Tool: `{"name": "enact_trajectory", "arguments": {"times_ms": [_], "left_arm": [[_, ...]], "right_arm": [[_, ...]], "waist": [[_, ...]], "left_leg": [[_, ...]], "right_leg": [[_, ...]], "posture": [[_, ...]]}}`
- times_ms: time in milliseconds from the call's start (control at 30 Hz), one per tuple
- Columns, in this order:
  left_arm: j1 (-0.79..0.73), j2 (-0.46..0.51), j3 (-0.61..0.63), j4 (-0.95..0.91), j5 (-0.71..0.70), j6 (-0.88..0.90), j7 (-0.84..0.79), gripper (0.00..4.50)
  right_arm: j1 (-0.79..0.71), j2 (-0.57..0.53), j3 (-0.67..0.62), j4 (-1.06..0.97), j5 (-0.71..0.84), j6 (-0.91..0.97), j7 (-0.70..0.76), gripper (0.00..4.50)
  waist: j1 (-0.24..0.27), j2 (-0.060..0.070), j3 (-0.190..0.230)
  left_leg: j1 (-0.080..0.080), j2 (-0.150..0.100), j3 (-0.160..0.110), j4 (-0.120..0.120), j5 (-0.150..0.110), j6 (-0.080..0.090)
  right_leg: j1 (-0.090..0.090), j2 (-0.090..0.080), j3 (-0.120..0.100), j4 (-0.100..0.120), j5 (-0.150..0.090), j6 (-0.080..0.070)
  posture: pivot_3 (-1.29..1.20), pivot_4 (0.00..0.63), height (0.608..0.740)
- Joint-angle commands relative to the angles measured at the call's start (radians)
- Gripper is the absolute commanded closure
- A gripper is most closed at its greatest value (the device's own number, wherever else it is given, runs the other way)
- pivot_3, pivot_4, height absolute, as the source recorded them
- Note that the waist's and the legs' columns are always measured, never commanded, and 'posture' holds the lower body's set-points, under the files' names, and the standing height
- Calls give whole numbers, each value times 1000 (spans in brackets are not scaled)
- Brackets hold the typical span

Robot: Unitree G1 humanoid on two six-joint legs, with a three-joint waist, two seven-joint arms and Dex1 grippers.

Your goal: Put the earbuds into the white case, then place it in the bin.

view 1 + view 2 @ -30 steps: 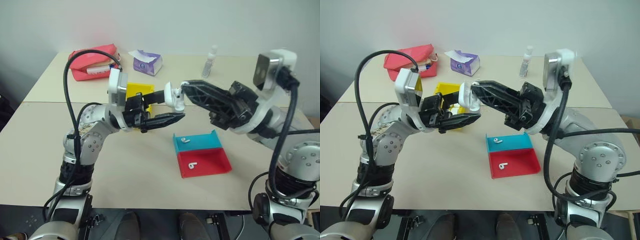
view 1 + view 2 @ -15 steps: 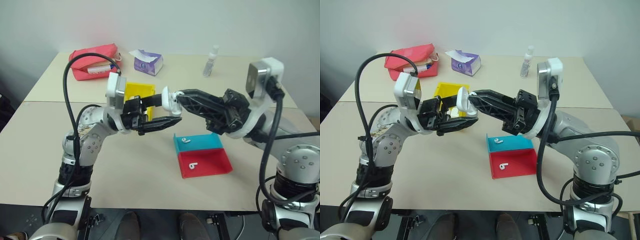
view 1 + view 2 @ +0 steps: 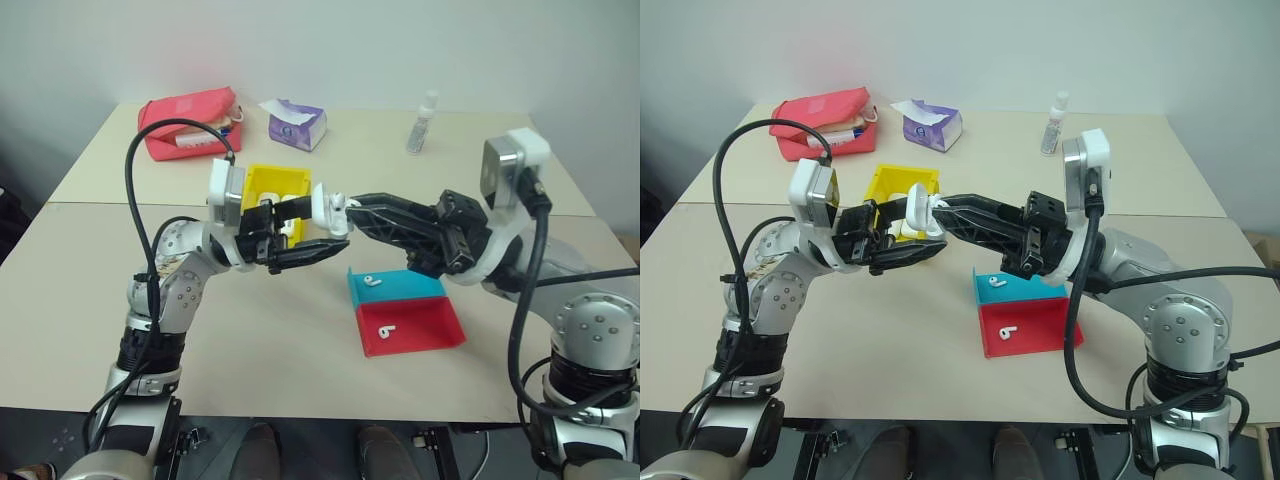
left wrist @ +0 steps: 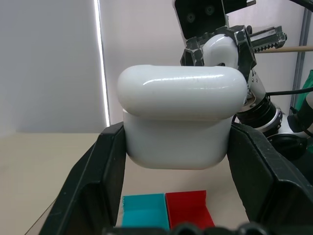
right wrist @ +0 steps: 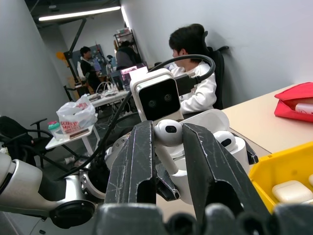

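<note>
Left wrist view puts the white case [image 4: 182,117] squarely between the left gripper's [image 4: 181,156] two black fingers, clamped by its lower half, lid seemingly ajar; the case blocks most of what lies behind it. Beyond it the right gripper [image 5: 168,147] pinches one earbud [image 5: 168,132] narrowly between its fingers, the bud's stem hidden between them, right at the case's open top. A second earbud [image 5: 226,140] sits seated in the case. In the head views both grippers meet above the table [image 3: 250,340], just in front of the yellow bin [image 3: 272,184], whose contents they partly cover; at least two white cases inside [image 5: 291,191] are visible. Two more earbuds lie apart, one in the teal tray [image 3: 400,290], one in the red tray [image 3: 420,330].
</note>
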Motion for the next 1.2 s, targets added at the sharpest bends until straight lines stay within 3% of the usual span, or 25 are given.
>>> {"name": "enact_trajectory", "arguments": {"times_ms": [33, 1200], "left_arm": [[-3, -2, 17, -8, -12, -16, -15, 1724], [-18, 12, 37, -89, -63, 75, 8, 1724]], "right_arm": [[-5, -8, -7, -32, 6, -33, 6, 3867], [-14, 6, 61, -17, -75, -53, -4, 3867]], "waist": [[0, 0, 0], [0, 0, 0]], "left_leg": [[0, 0, 0, 0, 0, 0], [0, 0, 0, 0, 0, 0]], "right_leg": [[0, 0, 0, 0, 0, 0], [0, 0, 0, 0, 0, 0]], "posture": [[0, 150, 740], [0, 150, 740]]}}
